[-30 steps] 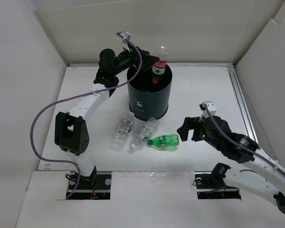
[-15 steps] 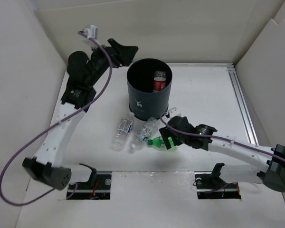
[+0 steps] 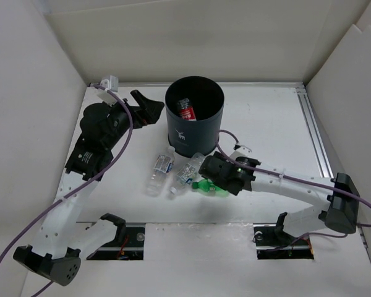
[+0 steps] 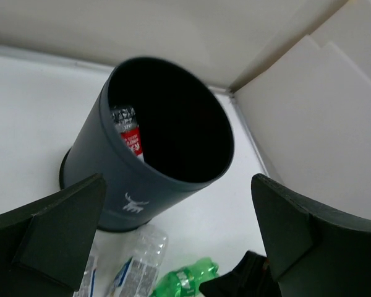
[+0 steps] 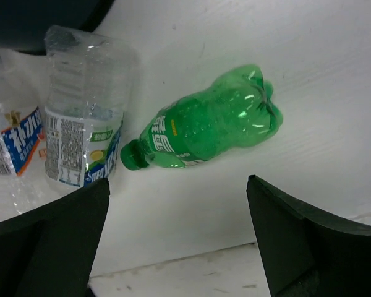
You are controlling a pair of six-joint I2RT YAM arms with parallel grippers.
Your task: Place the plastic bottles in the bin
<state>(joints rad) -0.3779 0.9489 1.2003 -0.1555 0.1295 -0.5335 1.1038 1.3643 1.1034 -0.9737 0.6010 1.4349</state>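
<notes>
Poised over the lying green plastic bottle (image 5: 210, 130) with right gripper (image 5: 178, 204) jaws released, left gripper (image 4: 179, 210) likewise; may squirt it rolling if clamped off-centre.

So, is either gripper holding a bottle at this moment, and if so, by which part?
Nothing is held. The left gripper is open and empty near the bin; the right gripper is open over the green bottle, not gripping it.

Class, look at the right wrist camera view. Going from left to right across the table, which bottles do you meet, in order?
clear bottle cut off at the left edge → clear bottle with the blue-white label → green bottle
</notes>
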